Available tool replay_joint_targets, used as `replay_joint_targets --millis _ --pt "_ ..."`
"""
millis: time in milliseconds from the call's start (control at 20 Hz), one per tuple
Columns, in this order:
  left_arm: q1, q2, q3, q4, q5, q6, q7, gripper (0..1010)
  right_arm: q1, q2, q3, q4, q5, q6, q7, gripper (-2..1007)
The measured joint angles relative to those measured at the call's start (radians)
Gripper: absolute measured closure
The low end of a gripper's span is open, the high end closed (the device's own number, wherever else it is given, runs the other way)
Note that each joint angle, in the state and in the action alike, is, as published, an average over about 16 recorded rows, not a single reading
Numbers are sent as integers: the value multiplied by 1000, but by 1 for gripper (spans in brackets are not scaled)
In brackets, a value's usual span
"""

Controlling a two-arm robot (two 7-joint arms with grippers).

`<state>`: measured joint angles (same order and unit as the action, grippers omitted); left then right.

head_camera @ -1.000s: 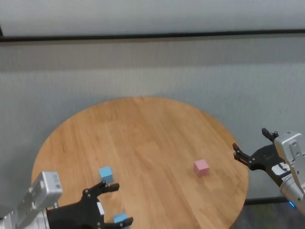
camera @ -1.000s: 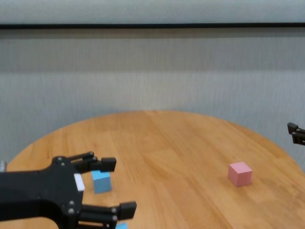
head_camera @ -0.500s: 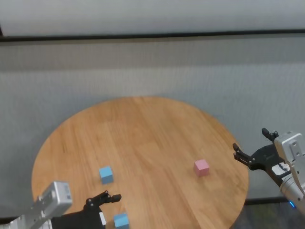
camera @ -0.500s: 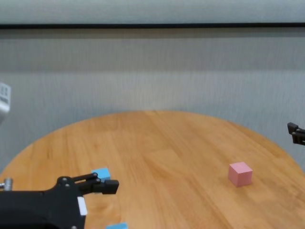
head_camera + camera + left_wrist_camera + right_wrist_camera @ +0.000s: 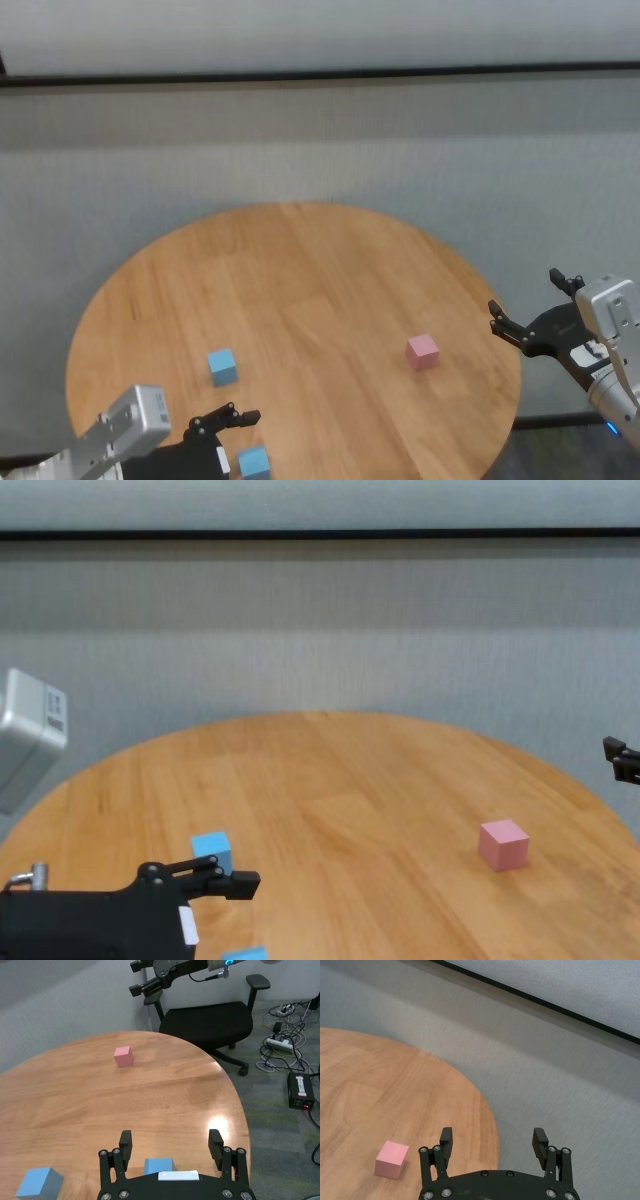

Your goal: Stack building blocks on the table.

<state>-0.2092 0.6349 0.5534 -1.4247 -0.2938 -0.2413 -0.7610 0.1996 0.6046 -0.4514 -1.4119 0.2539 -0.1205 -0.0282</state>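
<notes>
Three cubes on the table [image 5: 300, 270] from where I'm sitting, none stacked on anything, all flat on the wood and well apart from each other. Going left to right: my left gripper [image 5: 170, 1142] is low over the near-left edge of the table, fingers spread wide with nothing in them. On the left wrist cam the near blue cube [image 5: 158, 1165] sits right between the two fingers [image 5: 125, 1141] but I can't see either one touching it, so it's framed, not grabbed. In the head view that same cube [image 5: 254, 462] is just beside the fingertip poking out at the bottom edge. The other blue cube [image 5: 222, 366] is a bit farther back on the table, a little left of the near one, sitting free; the chest cam shows it [image 5: 211, 848] just behind the gripper's upper finger. Then a big stretch of bare wood across the middle. The pink cube [image 5: 422, 351] is over on the right half, closer to the right rim than to the centre, upright and on its own. My right gripper [image 5: 530, 312] is parked off the table past the right edge, hanging over the grey carpet [image 5: 560, 1085], jaws wide apart and holding nothing. On its wrist cam the pink cube [image 5: 392, 1159] is off to the side of the fingers, not between them.
</notes>
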Motion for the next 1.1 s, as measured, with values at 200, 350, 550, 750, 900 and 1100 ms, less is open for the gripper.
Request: replay_joint_targets --millis 200,350,550,750,900,1100 --pt "-13 -10 8 21 13 -3 -3 7 0 0 0 0 0 0 0 0" --pt "-22 -18 14 37 18 -5 -7 7 0 0 0 0 0 0 0 0" --pt "-33 -27 21 60 23 -7 -12 7 0 0 0 0 0 0 0 0" --pt "-44 -35 27 82 26 -10 -17 7 0 0 0 0 0 0 0 0" --pt "-53 -41 31 97 28 -12 -21 7 0 0 0 0 0 0 0 0" --pt "-63 -48 36 115 31 -15 -25 7 0 0 0 0 0 0 0 0"
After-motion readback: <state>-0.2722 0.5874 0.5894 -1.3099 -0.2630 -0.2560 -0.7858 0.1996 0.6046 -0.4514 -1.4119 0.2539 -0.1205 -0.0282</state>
